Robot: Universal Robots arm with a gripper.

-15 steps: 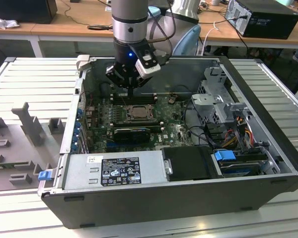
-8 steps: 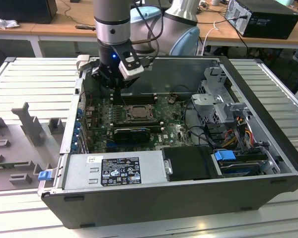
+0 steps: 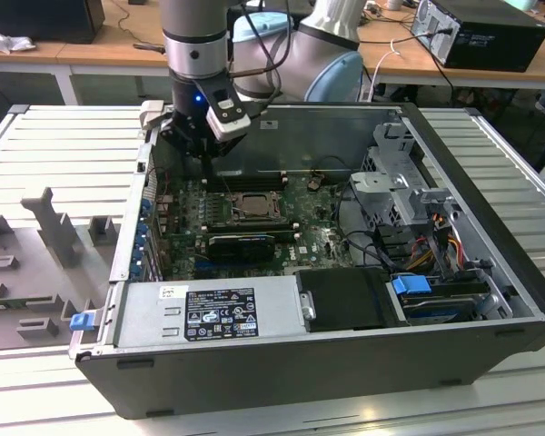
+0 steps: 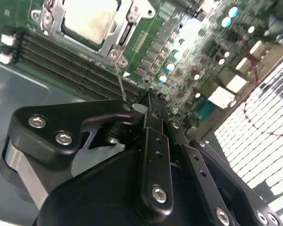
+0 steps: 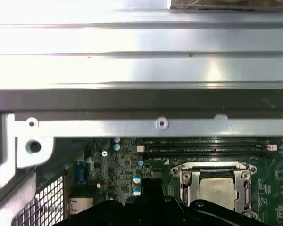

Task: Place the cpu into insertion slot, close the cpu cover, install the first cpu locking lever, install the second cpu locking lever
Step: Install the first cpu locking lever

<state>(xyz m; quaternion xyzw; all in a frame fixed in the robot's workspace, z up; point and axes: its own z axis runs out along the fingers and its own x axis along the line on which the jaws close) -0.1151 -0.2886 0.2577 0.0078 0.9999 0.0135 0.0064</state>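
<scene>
The cpu lies pale and flat in the insertion slot on the green motherboard; it is also in the first wrist view. The silvery cpu cover lies down around it as a frame. A thin wire locking lever rises from the socket's corner up to my gripper. Its upper end is hidden behind a black gripper link. The fingers are pressed together and shut. In the exterior view the gripper hangs over the board just beyond the socket's far corner on that view's left.
Long black RAM slots run beside the socket. The case's rear wall stands close behind the gripper. A power supply fills the front, with drive cages and cables at the exterior view's right. Grey fixtures sit on the table.
</scene>
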